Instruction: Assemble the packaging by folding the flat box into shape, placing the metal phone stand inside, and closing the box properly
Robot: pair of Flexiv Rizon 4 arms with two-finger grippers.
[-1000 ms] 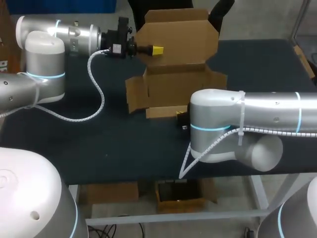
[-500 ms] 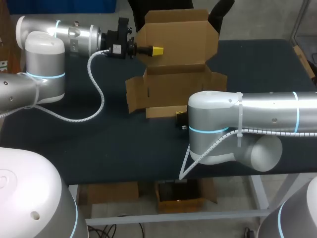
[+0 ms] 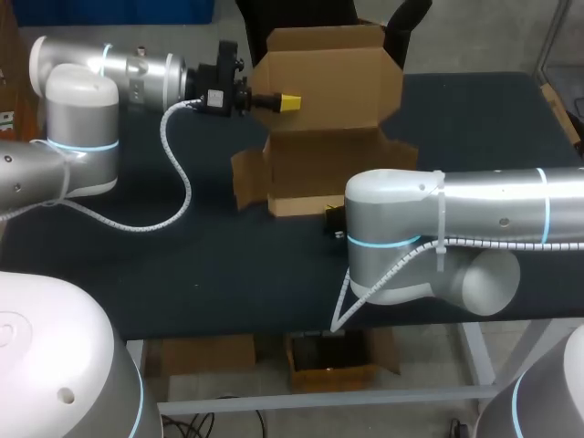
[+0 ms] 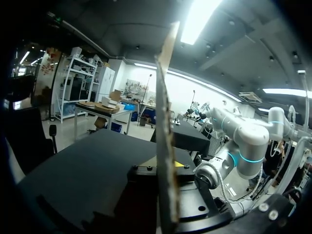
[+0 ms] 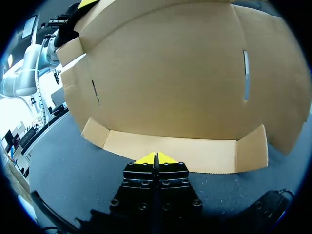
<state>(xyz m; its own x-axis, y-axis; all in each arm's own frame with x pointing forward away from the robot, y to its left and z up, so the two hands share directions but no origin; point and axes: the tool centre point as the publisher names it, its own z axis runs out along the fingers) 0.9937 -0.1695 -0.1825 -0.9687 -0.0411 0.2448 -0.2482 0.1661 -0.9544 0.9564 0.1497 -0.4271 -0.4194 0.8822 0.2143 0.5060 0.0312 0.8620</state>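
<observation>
L jaws pinch box (image 3: 324, 164) lid flap, by tabletop (image 3: 182, 265) far edge, mid. Vs 1 s ago the lid and side flaps have barely moved; folding's underway, not done. R jaws pressed together, empty, just before front flap. Stand not in view.

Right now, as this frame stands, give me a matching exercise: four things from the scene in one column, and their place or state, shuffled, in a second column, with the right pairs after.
Column one:
1. left gripper
2. right gripper
3. cardboard box
4. table

Column two:
A. dark surface under the box
B. tips pressed together with nothing between them, pointing at the box's low front flap
C. clamped on the box's raised upper panel
D. brown, partly folded, one panel standing up

Pairs: 1-C, 2-B, 3-D, 4-A
</observation>
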